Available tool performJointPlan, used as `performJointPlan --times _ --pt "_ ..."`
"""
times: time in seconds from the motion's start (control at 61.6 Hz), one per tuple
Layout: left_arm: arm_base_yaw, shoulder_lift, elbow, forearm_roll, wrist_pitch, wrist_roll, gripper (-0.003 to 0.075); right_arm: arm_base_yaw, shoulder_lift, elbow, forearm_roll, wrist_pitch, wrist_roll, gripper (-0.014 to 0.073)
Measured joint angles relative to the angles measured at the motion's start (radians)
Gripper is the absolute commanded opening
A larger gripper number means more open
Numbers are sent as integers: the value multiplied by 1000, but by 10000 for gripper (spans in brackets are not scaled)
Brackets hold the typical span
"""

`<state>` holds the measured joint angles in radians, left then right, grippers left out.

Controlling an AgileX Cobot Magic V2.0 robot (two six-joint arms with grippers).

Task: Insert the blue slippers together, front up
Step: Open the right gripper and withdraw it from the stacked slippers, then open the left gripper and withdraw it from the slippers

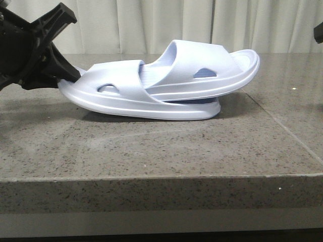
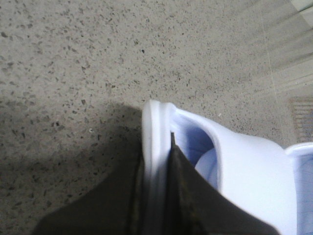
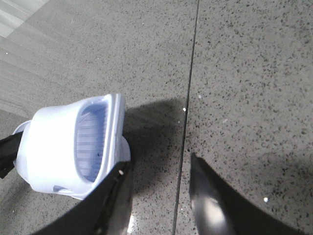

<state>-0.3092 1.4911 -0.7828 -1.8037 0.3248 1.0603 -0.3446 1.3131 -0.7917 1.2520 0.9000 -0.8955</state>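
Two pale lavender-blue slippers lie nested on the grey stone table. The lower slipper (image 1: 126,101) has its toe at the left and its sole on the table. The upper slipper (image 1: 202,65) is pushed under its band and sticks out to the right, tilted up. My left gripper (image 1: 63,73) is shut on the lower slipper's toe rim (image 2: 155,147). My right gripper (image 3: 159,169) is open and empty above the table, right of the slippers (image 3: 73,147); in the front view only a dark edge shows at the far right.
The table's front edge (image 1: 161,176) runs across below the slippers. A seam (image 3: 188,98) between stone slabs runs past the slippers' right. White curtains (image 1: 166,25) hang behind the table.
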Motion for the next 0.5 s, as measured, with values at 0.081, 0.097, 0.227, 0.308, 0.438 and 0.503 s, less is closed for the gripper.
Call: performJointPlan --times 0.081,0.097,0.227,0.308,0.438,0.503 --pt "0 0 0 -2 0 0 260 0 0 12 0 0 0 323" --pt "0 0 0 1 0 0 281 0 0 18 0 0 -2 323" --pt "0 0 0 19 -2 1 426 0 -2 31 -2 -3 -19 323" --pt "0 0 0 42 -6 2 430 0 -2 33 -2 -4 -29 323" --pt "0 -5 0 99 -11 2 429 0 -2 33 -2 -1 -30 323" --pt "0 -23 0 143 -16 2 430 0 -2 33 -2 9 -30 323"
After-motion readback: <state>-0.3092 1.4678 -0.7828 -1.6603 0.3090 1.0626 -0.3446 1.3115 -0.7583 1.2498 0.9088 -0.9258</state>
